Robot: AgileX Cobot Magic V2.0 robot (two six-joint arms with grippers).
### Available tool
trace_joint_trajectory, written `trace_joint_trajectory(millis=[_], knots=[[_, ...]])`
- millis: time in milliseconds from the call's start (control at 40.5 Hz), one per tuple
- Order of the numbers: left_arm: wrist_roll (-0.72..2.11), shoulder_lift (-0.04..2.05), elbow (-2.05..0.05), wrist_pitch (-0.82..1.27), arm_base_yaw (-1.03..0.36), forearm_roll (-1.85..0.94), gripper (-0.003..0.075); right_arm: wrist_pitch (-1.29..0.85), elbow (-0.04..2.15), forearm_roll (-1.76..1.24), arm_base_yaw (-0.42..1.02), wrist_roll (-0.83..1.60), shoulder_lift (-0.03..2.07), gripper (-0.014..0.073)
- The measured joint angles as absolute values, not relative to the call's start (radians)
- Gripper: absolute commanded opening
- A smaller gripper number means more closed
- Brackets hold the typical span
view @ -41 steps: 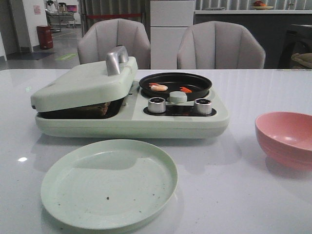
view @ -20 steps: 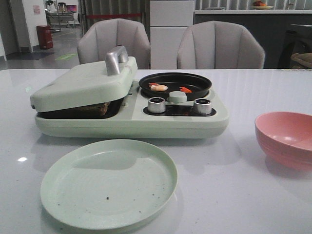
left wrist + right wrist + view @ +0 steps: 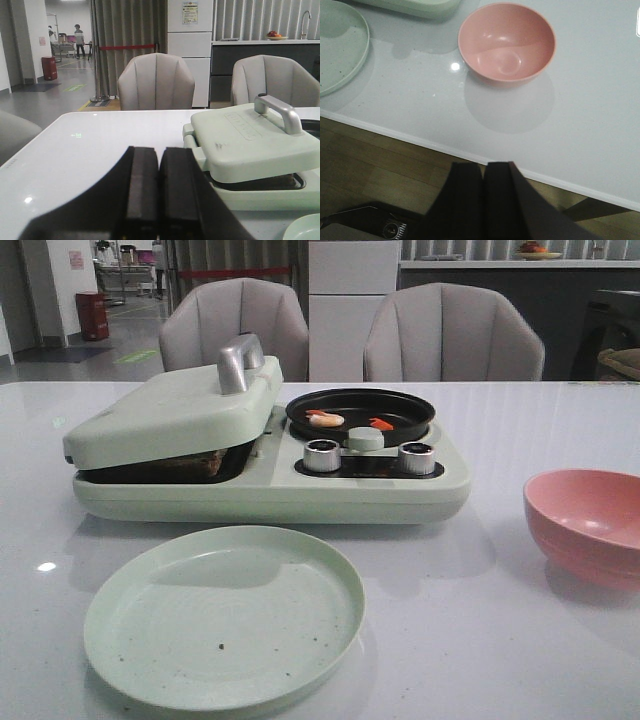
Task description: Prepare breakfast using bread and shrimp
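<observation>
The bread [image 3: 192,463] shows only as a brown edge in the gap under the nearly closed pale green lid [image 3: 175,408] of the breakfast maker. A pale pink shrimp [image 3: 326,419] and a small orange-red piece [image 3: 381,424] lie in the maker's round black pan [image 3: 360,412]. Neither gripper appears in the front view. My left gripper [image 3: 159,150] is shut and empty, well above the table to the left of the maker's lid [image 3: 250,137]. My right gripper [image 3: 484,165] is shut and empty, at the table's near edge, short of the pink bowl [image 3: 506,42].
An empty pale green plate [image 3: 224,615] lies in front of the maker. An empty pink bowl [image 3: 585,523] stands at the right. Two silver knobs [image 3: 322,455] face the front. Two grey chairs [image 3: 235,325] stand behind the table.
</observation>
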State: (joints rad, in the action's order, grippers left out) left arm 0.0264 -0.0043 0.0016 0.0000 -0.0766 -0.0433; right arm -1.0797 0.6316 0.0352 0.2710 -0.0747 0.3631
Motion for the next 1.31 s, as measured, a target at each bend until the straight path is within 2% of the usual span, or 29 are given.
trace_joint_trajectory(millis=[691,789,1061,1307], knots=[[0.026,-0.004,0.002,0.0,-0.077,-0.043,0.0101,-1.059,0.624,0.045,0.264,-0.073,0.355,0.0034],[0.026,-0.004,0.002,0.0,-0.077,-0.043,0.0101,-0.931,0.565,0.061,0.221,-0.069,0.308,0.0034],[0.026,-0.004,0.002,0.0,-0.077,-0.043,0.0101,-0.351,0.207,0.075,0.052,-0.067,0.116,0.0034],[0.026,-0.004,0.002,0.0,-0.077,-0.043,0.0101,-0.141,-0.012,0.078,0.014,-0.067,0.006,0.0034]])
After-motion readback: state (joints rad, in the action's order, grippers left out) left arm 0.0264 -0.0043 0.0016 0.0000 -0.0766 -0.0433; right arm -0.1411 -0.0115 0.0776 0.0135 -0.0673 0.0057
